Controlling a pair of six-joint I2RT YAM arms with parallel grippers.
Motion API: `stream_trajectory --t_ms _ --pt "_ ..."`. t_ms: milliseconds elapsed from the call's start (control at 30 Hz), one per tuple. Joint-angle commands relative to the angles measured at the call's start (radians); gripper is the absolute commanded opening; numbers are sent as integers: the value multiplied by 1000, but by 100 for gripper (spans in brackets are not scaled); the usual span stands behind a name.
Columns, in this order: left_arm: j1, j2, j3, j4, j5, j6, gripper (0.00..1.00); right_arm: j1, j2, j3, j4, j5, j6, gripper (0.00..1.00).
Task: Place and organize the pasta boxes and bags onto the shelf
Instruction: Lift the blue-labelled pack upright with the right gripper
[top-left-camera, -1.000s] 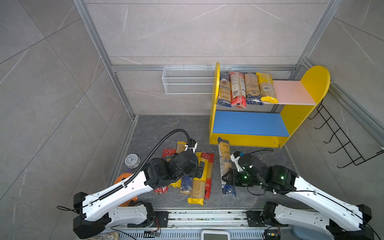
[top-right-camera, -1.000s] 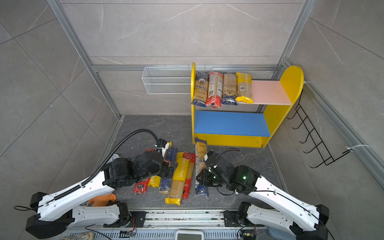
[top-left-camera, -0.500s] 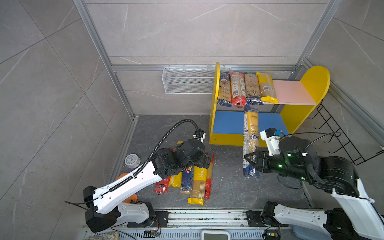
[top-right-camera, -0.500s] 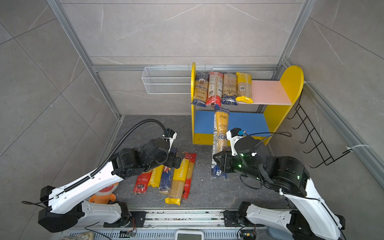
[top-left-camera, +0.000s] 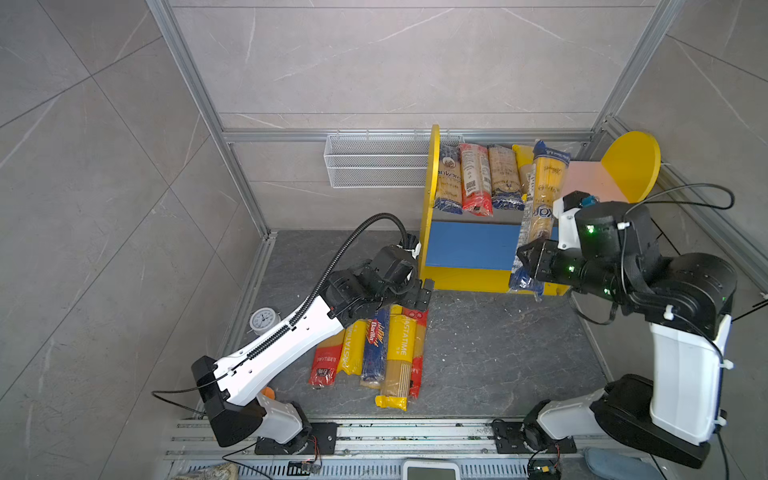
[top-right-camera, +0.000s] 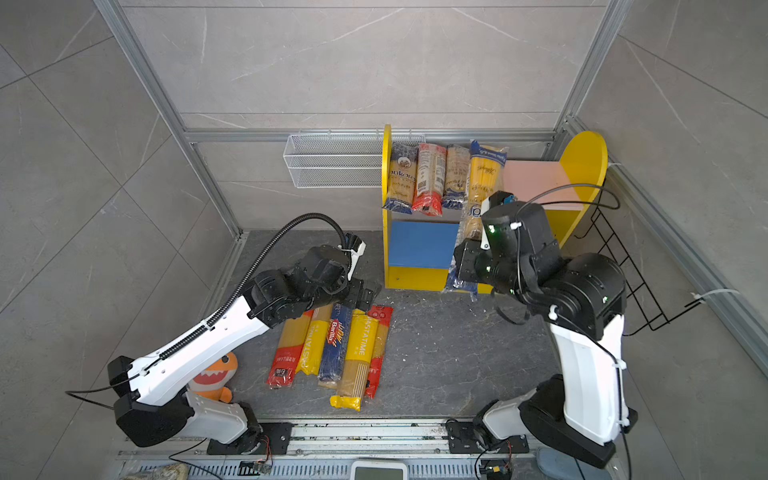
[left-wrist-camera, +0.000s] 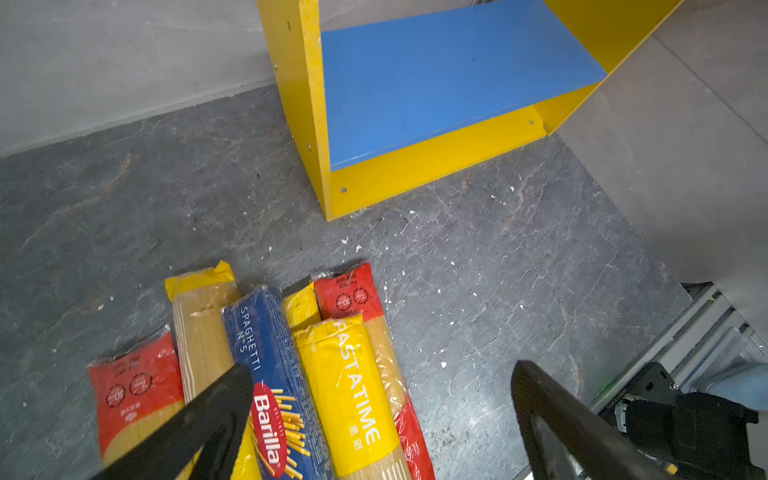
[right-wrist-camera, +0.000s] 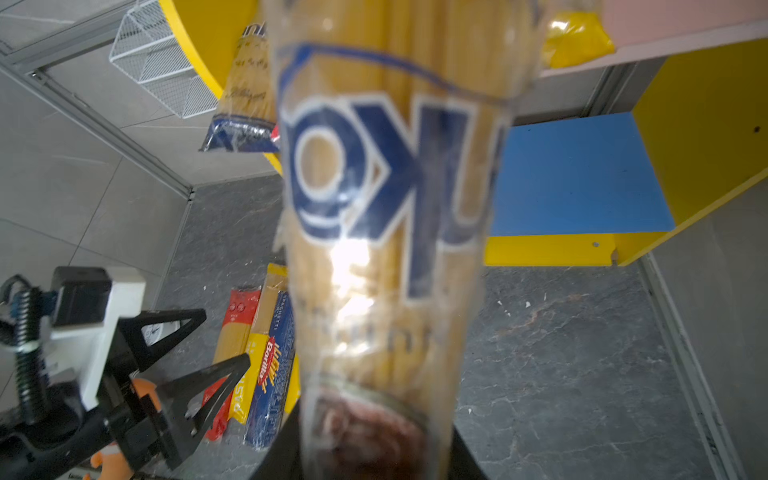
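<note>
We've got the right end effector (top-left-camera: 528, 261) clamped around the lower part of a long clear spaghetti bag with dark blue ends (top-left-camera: 542, 195), right of centre in both top views. The bag runs almost straight up the frame. Its top end overlaps the pink upper board (top-left-camera: 588, 178) of the yellow-sided two-tier shelf (top-left-camera: 430, 187), and its bottom end hangs in front of the blue lower board (top-left-camera: 469, 245). We can't tell if it touches the pink board. In the right wrist view it fills the middle, blurry, with big blue letters on it.

On the left part of the pink board, side by side: a dark-blue-ended bag (top-left-camera: 449, 183), a red-ended bag (top-left-camera: 476, 183), another dark-blue-ended bag (top-left-camera: 505, 178) and a yellow-ended bag (top-left-camera: 521, 156) half hidden behind the held one.

The left end effector (left-wrist-camera: 382, 368) has its jaws spread wide with nothing between them, hovering over the top end of the pile on the dark grey stone-look counter (top-left-camera: 478, 353), lower centre of the frame. The pile lies parallel and touching: red-ended pack (top-left-camera: 326, 365), yellow PASTATIME pack (top-left-camera: 353, 345), dark blue Barilla pack (top-left-camera: 376, 340), a second yellow PASTATIME pack (top-left-camera: 401, 353) on top, and a red-edged pack (top-right-camera: 384, 318) under its right side.

A white wire mesh basket (top-left-camera: 374, 166) hangs on the wall left of the shelf.
</note>
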Motion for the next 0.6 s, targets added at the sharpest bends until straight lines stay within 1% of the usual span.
stream_trajectory --t_ms 0,67,133,200,300,433,567 --pt "25 16 68 18 38 61 100 -96 77 197 46 -72 -139 0" --pt "45 27 85 19 51 68 100 -170 128 266 52 -106 -182 0" --pt "68 34 92 26 72 72 100 -245 148 253 94 -110 -221 0" --pt "96 44 93 33 96 73 100 -344 156 233 153 -155 -244 0" --pt "132 60 105 34 126 74 100 -435 180 275 211 -166 -265 0" --pt "171 87 136 33 152 82 100 -508 191 246 320 -145 -313 0" --pt "208 120 166 30 166 84 100 -554 253 286 380 -108 -377 0"
